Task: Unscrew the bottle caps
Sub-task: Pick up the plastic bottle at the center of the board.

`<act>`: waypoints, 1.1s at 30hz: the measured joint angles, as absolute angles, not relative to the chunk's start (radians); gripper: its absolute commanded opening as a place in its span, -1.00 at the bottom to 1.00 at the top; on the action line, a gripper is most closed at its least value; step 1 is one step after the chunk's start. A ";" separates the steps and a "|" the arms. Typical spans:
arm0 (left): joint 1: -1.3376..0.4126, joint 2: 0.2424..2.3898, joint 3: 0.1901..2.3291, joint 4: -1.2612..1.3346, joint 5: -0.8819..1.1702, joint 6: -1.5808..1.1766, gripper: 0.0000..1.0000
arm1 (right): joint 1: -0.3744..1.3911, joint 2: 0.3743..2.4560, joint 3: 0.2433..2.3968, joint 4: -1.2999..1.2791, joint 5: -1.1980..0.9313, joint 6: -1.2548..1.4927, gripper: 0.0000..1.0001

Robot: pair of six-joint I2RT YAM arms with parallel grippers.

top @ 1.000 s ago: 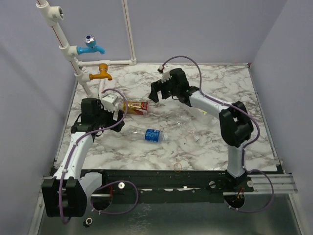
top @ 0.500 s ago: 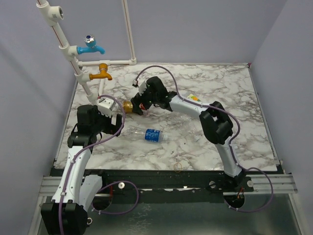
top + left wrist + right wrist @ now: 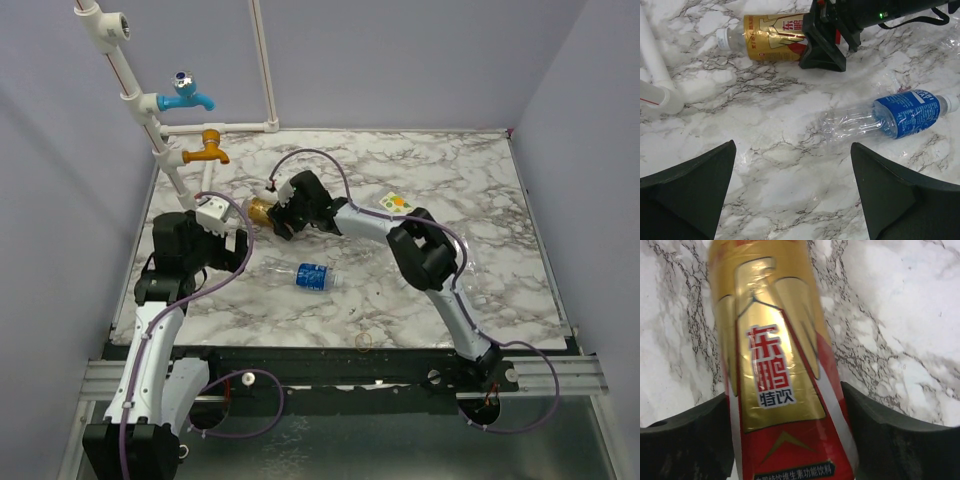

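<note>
Your marble table [image 3: 480, 190] holds the amber bottle [image 3: 772, 37] lying at the upper left of the left wrist view, its white cap [image 3: 721, 38] still on. Your right gripper [image 3: 790, 440] clamps its labelled body. Your left gripper [image 3: 792, 200] hangs spread wide, holding nothing, near the blue-labelled bottle [image 3: 905, 115] at centre right.

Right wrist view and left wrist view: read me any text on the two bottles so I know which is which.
"东鹏" in big red characters, "特饮" smaller below it: on the gold-and-red label of the amber bottle.
Small line of characters at that label's bottom edge: blurred and cut off, not readable.
White lettering on the blue-labelled bottle: too small to read.
</note>
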State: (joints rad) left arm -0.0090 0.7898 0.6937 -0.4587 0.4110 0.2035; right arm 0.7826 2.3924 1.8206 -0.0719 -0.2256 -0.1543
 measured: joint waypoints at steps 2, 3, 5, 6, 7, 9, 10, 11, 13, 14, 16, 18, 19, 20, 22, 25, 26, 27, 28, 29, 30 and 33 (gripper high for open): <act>-0.009 0.788 0.701 -0.459 0.411 0.197 0.97 | 0.783 2.363 1.758 -0.024 -0.202 -0.149 0.15; -0.009 0.788 0.704 -0.459 0.411 0.194 0.97 | 0.783 2.351 1.738 -0.015 -0.197 -0.149 0.13; -0.009 0.789 0.712 -0.459 0.412 0.177 0.97 | 0.783 2.284 1.630 0.033 -0.177 -0.138 0.12; -0.009 0.791 0.726 -0.459 0.414 0.166 0.97 | 0.783 2.246 1.576 0.046 -0.170 -0.130 0.12; -0.009 0.795 0.737 -0.457 0.419 0.153 0.97 | 0.783 2.207 1.526 0.064 -0.165 -0.126 0.11; -0.009 0.806 0.764 -0.451 0.432 0.118 0.97 | 0.783 2.123 1.435 0.104 -0.159 -0.109 0.11; -0.009 0.811 0.778 -0.444 0.441 0.102 0.97 | 0.783 2.073 1.390 0.132 -0.157 -0.097 0.11; -0.009 0.815 0.792 -0.435 0.453 0.080 0.97 | 0.783 2.023 1.351 0.156 -0.155 -0.084 0.11; -0.009 0.822 0.820 -0.413 0.484 0.030 0.97 | 0.781 1.918 1.281 0.213 -0.159 -0.047 0.11; -0.009 0.824 0.833 -0.403 0.496 0.014 0.97 | 0.779 1.866 1.252 0.244 -0.165 -0.026 0.11; -0.009 0.829 0.870 -0.371 0.546 -0.045 0.97 | 0.776 1.762 1.200 0.313 -0.183 0.028 0.11; -0.009 0.833 0.905 -0.337 0.600 -0.095 0.97 | 0.772 1.663 1.154 0.391 -0.208 0.083 0.11; -0.009 0.833 0.926 -0.307 0.634 -0.140 0.97 | 0.772 1.621 1.133 0.430 -0.223 0.112 0.11; -0.009 0.832 0.942 -0.276 0.659 -0.168 0.97 | 0.770 1.584 1.114 0.471 -0.235 0.141 0.11; -0.009 0.832 0.966 -0.207 0.706 -0.256 0.97 | 0.769 1.520 1.076 0.548 -0.265 0.208 0.11; -0.010 0.835 0.992 -0.078 0.770 -0.412 0.97 | 0.764 1.466 1.029 0.665 -0.313 0.304 0.10; -0.010 0.839 0.998 -0.033 0.788 -0.468 0.97 | 0.763 1.456 1.016 0.703 -0.331 0.342 0.11; -0.010 0.846 1.007 0.023 0.808 -0.527 0.97 | 0.762 1.449 1.006 0.740 -0.350 0.372 0.10; -0.010 0.854 1.015 0.070 0.826 -0.573 0.98 | 0.762 1.445 1.000 0.772 -0.368 0.404 0.10; -0.010 0.862 1.022 0.110 0.842 -0.614 0.97 | 0.762 1.445 0.995 0.805 -0.386 0.434 0.10; -0.010 0.868 1.026 0.144 0.857 -0.648 0.97 | 0.762 1.445 0.993 0.833 -0.405 0.464 0.10; -0.014 0.881 1.026 0.219 0.907 -0.723 0.97 | 0.762 1.445 0.992 0.910 -0.466 0.545 0.11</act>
